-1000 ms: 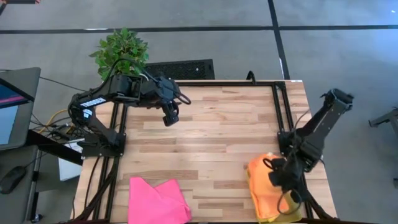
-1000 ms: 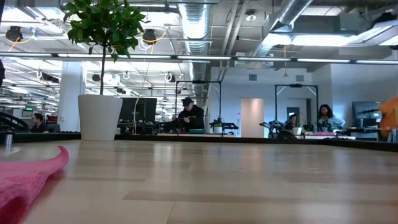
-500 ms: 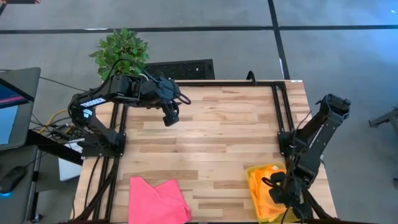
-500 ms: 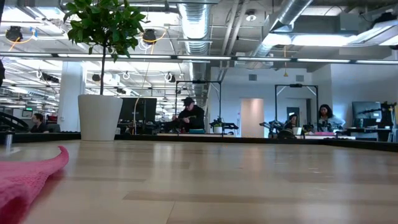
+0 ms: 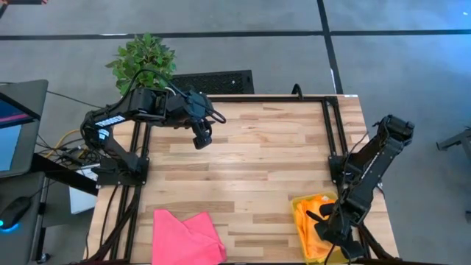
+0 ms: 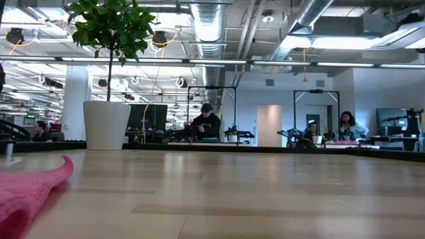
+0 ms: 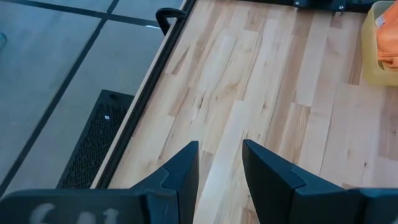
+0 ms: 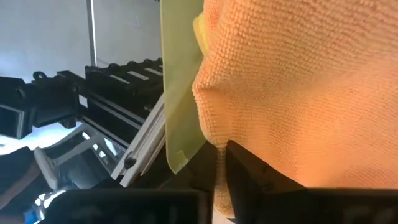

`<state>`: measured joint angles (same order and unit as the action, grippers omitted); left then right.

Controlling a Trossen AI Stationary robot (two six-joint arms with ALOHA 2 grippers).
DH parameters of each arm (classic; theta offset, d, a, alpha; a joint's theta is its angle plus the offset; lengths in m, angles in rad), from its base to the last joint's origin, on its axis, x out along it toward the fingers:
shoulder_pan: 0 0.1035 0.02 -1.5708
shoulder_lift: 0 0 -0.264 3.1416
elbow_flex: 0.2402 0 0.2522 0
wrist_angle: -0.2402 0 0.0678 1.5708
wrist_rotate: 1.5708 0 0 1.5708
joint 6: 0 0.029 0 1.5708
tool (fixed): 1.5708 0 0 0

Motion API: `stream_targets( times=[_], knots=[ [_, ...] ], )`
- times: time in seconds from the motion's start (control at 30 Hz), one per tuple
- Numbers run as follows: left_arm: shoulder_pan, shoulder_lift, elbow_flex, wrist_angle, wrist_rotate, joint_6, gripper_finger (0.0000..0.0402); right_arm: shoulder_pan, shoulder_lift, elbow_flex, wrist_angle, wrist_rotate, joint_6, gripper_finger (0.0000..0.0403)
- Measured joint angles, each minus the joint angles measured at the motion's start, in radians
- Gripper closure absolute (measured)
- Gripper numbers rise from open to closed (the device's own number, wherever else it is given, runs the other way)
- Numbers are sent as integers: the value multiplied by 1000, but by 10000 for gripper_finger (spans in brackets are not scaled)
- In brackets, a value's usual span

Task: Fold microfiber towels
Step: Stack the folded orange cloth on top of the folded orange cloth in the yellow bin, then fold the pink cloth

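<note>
Right wrist view shows the right gripper pushed into an orange towel; both dark fingers are visible, with cloth in the narrow gap between them. Just beside the jaws stands the thin wall of the yellow bin, smooth, stiff and half transparent, while the towel is soft, with a fine looped surface, and hangs in a round bulge. In the high view this gripper is down inside the bin at the near right corner of the wooden table. I judge the step is putting the orange towel into the bin; the next move is to open the jaws, let go of the towel and leave it in the bin. The left gripper waits well apart above the far left part of the table, its jaws a little apart and holding nothing. A pink towel lies crumpled at the near left edge, far from both grippers and not yet folded.
</note>
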<state>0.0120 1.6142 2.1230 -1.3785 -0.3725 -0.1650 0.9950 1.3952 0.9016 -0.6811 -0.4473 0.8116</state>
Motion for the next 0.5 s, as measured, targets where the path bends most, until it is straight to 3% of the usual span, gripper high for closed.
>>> stream_targets(
  times=[0.27,0.5],
  knots=[
    [0,0,0,0,0,0,286,-5,-1,0,-3,-3,3,276],
    [-1,0,0,-45,61,-42,286,-44,-2,0,-12,-87,45,211]
  ],
)
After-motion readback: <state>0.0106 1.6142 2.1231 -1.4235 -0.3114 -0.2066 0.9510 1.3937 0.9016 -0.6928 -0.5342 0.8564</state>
